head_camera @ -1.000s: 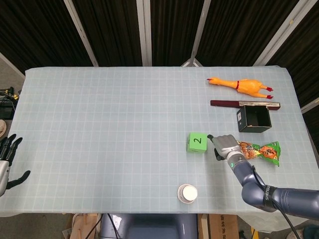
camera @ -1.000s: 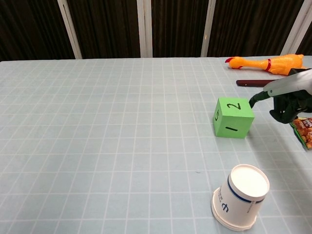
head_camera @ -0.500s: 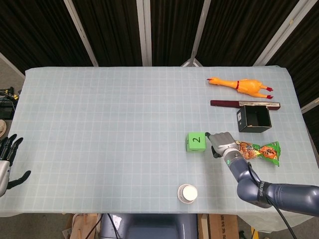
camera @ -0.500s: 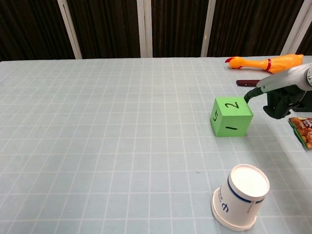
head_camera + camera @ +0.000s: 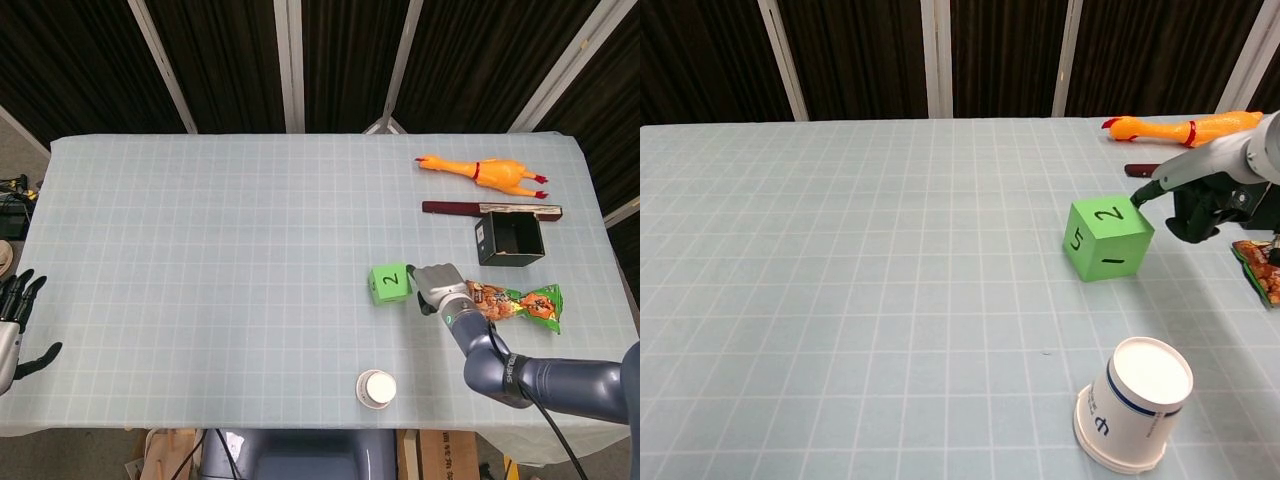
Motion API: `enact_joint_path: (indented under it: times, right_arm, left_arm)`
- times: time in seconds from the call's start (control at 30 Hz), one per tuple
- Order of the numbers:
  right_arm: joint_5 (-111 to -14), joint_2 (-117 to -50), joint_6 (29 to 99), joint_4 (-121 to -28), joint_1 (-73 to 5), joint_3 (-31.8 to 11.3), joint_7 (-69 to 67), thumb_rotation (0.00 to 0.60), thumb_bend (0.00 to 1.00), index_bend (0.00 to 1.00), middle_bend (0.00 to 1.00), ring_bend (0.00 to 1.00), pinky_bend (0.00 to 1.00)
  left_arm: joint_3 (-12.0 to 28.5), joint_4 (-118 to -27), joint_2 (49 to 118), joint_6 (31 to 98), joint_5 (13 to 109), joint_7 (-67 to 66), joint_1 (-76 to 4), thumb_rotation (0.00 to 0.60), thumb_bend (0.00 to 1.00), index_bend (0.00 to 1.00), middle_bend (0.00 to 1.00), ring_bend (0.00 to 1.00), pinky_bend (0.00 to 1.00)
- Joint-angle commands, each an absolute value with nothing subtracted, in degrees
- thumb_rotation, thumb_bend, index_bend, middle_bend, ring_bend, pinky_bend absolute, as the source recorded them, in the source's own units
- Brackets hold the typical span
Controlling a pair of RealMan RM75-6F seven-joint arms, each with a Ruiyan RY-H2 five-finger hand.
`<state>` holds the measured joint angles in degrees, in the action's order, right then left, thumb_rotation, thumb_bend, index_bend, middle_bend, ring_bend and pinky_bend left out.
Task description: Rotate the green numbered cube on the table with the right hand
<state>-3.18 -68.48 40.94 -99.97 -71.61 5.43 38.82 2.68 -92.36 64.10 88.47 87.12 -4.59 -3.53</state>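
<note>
The green numbered cube [image 5: 389,282] sits right of the table's middle, with 2 on top. In the chest view the cube [image 5: 1106,238] stands cornerwise, showing its 5 and 1 faces. My right hand [image 5: 437,286] is just to its right. One outstretched fingertip [image 5: 1137,198] presses the cube's far right top corner, while the other fingers of the right hand [image 5: 1197,196] are curled in and hold nothing. My left hand [image 5: 14,325] hangs off the table's left edge with its fingers spread and nothing in them.
A paper cup [image 5: 1136,402] stands upside down near the front edge, below the cube. A snack bag [image 5: 520,303] lies just to the right of my right hand. Further back on the right are a black box [image 5: 509,238], a dark stick [image 5: 490,208] and a rubber chicken [image 5: 480,172].
My right hand has moved left and away, its fingertip pushing the cube's far right corner. The cube has turned on the table, shows more of its 5 face and has shifted slightly left.
</note>
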Motion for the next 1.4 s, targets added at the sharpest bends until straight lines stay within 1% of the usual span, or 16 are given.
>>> enact_joint_path:
  times: [0.03, 0.27, 0.63, 1.0, 1.13, 1.4]
  right_arm:
    - [-1.9, -69.2, 40.7, -99.0, -72.6, 5.6, 38.6, 0.600, 0.78, 0.13, 0.83, 0.87, 0.76]
    - [0.0, -70.4, 40.6, -98.0, -74.6, 6.0, 38.6, 0.600, 0.78, 0.13, 0.83, 0.87, 0.76]
    - [2.7, -72.1, 42.5, -98.8, -78.7, 6.9, 41.1, 0.600, 0.78, 0.13, 0.83, 0.87, 0.76]
    - [5.7, -74.2, 43.6, -98.3, -81.8, 6.2, 42.6, 0.600, 0.78, 0.14, 0.83, 0.87, 0.76]
    - [8.3, -74.9, 44.2, -98.2, -83.8, 6.1, 44.4, 0.600, 0.78, 0.15, 0.83, 0.87, 0.76]
    - [9.9, -75.4, 45.0, -98.3, -84.9, 5.9, 45.6, 0.600, 0.78, 0.15, 0.83, 0.87, 0.76]
  left_arm:
    - [2.7, -92.3, 64.1, 88.4, 87.1, -4.5, -3.5, 0.600, 0.27, 0.00, 0.00, 0.00, 0.01]
    - [2.8, -92.3, 64.0, 88.2, 86.8, -4.4, -3.6, 0.600, 0.27, 0.00, 0.00, 0.00, 0.01]
    - [2.9, -92.4, 63.8, 88.1, 86.6, -4.1, -3.7, 0.600, 0.27, 0.00, 0.00, 0.00, 0.01]
    - [2.9, -92.3, 63.5, 87.4, 86.3, -3.5, -4.0, 0.600, 0.27, 0.00, 0.00, 0.00, 0.01]
    - [2.8, -92.4, 63.7, 87.1, 86.3, -4.0, -4.1, 0.600, 0.27, 0.00, 0.00, 0.00, 0.01]
    - [2.9, -92.4, 63.5, 87.3, 86.1, -3.6, -4.0, 0.600, 0.27, 0.00, 0.00, 0.00, 0.01]
